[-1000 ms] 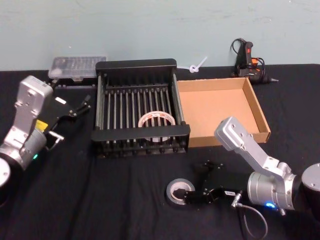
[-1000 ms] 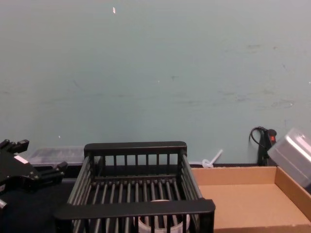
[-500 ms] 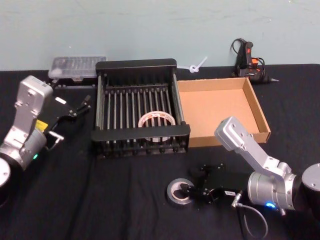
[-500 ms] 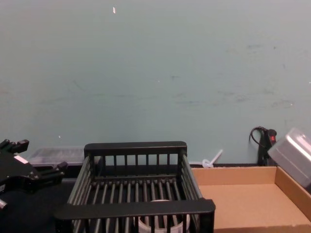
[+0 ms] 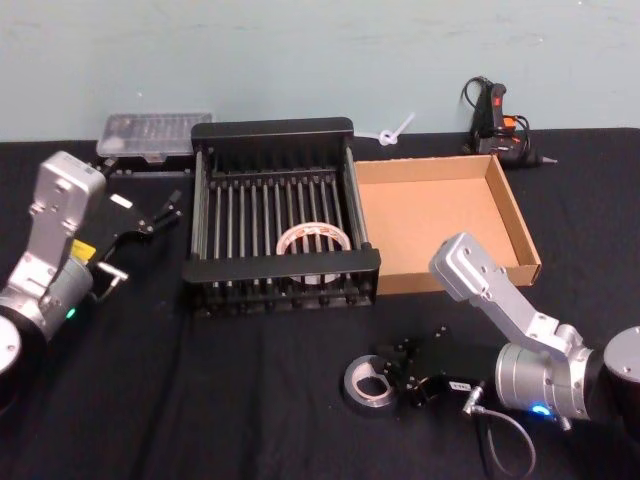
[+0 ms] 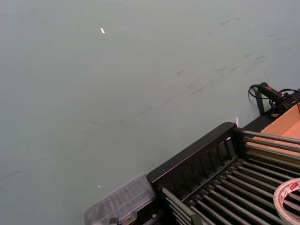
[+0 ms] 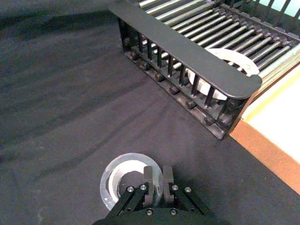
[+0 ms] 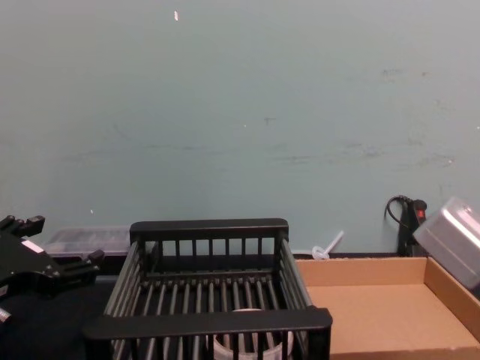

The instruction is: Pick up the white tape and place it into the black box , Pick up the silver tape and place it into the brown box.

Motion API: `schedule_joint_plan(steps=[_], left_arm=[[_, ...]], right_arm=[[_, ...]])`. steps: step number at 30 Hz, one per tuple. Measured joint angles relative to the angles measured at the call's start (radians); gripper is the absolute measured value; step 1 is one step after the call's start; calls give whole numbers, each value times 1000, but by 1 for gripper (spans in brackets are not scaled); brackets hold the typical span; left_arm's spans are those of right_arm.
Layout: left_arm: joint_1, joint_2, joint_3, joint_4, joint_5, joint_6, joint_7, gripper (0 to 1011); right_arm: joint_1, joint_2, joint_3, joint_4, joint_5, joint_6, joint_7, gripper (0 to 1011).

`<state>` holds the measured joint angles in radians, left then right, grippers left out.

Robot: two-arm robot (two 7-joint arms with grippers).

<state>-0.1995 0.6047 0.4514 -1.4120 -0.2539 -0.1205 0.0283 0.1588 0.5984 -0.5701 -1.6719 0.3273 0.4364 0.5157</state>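
The silver tape point(image 5: 362, 385) lies on the black cloth in front of the boxes, seen as a pale-cored ring point(image 7: 123, 183) in the right wrist view. My right gripper point(image 5: 385, 383) point(image 7: 158, 174) is shut on the ring's near wall, one finger inside the core and one outside. The white tape point(image 5: 313, 243) point(image 7: 226, 57) point(image 8: 251, 343) lies on the bars inside the black box point(image 5: 272, 130) point(image 8: 208, 229). To its right stands the brown box point(image 5: 507, 202) point(image 8: 375, 315), with nothing in it. My left gripper point(image 5: 160, 213) point(image 8: 67, 262) hovers open, left of the black box.
A clear plastic case point(image 5: 155, 134) lies behind the black box at the left. A glue gun point(image 5: 493, 115) and a white zip tie point(image 5: 394, 131) sit by the back wall. Black cloth stretches bare along the front left.
My right gripper's fingers have closed from wide open onto the silver tape's wall, and the roll has shifted slightly towards the gripper. The left arm has not moved.
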Motion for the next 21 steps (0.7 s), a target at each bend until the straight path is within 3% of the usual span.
schedule_joint_plan(steps=[15, 21], left_arm=[[0, 0, 0, 0, 0, 0, 0, 1002], [0, 0, 0, 0, 0, 0, 0, 1001]], right_arm=[[-1, 0, 1, 0, 0, -1, 0, 131], [-9, 1, 22, -8, 14, -10, -9, 131]])
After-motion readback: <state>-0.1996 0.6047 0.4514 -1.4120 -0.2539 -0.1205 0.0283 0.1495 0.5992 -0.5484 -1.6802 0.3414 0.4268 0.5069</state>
